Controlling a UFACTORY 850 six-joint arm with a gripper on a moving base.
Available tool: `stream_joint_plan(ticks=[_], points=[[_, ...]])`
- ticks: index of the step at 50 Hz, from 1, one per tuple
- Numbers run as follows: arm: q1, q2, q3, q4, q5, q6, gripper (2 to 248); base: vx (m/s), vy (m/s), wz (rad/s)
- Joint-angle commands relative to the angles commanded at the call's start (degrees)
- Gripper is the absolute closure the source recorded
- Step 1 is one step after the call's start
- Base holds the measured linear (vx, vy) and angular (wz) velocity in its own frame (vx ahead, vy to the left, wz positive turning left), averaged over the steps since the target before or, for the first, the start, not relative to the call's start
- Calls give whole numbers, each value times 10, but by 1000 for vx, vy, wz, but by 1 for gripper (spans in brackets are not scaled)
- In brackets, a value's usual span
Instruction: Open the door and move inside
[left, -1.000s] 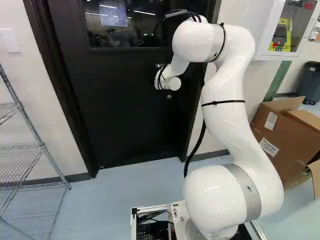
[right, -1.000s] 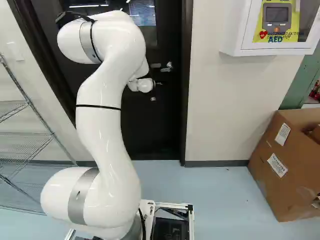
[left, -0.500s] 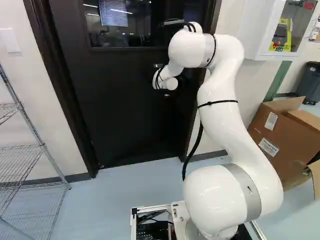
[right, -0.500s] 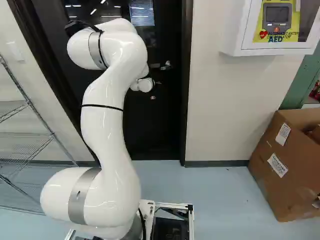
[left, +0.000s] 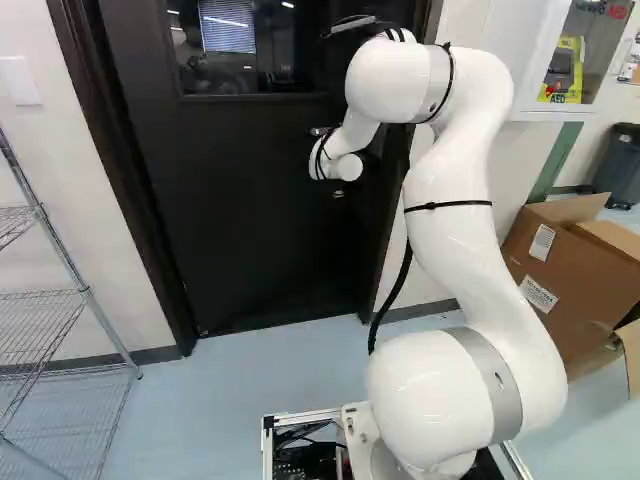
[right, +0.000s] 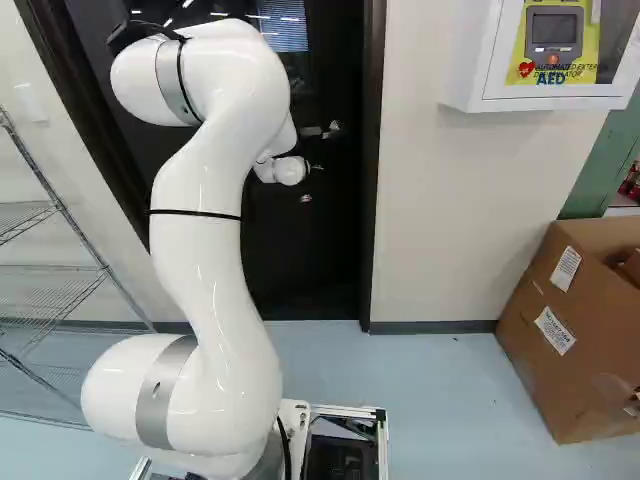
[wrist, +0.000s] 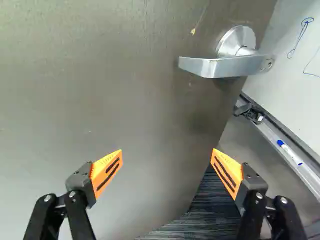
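- Evidently the door is to be treated as heavy and stiff: a rigid slab, probably resisted by a closer, best moved by slow, steady force.
- Lever handle: bare metal, smooth, likely slippery under a light pinch, hardly fragile. If hooking or gripping is needed, hold is best taken near its free end, where most leverage is given.
- Twelve o'clock being taken as straight out past the fingertips, the lever is seen at one o'clock from the gripper, fixed to the door and untouched.
- Claw: spread wide, nothing pinched between the orange pads.
- By the wrist view alone, a whiteboard is shown at two o'clock and a marker at three, past the door's free edge. From this the door is judged ajar; pushing may serve better than turning the lever.
- In the base views the pads cannot be made out, being masked by the arm.
- The window is given best by the left base view, toward eleven o'clock; a cardboard box is found at four o'clock in the right base view.
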Motion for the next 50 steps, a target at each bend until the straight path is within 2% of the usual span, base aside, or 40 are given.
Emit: stream_joint_plan(ticks=[25, 42, 50], points=[[29, -22, -31, -63, -38, 0, 3, 0, 0, 0], [51, -53, -72, -113, -69, 0, 3, 0, 0, 0], [58, -72, -100, -122, -73, 0, 3, 0, 0, 0]])
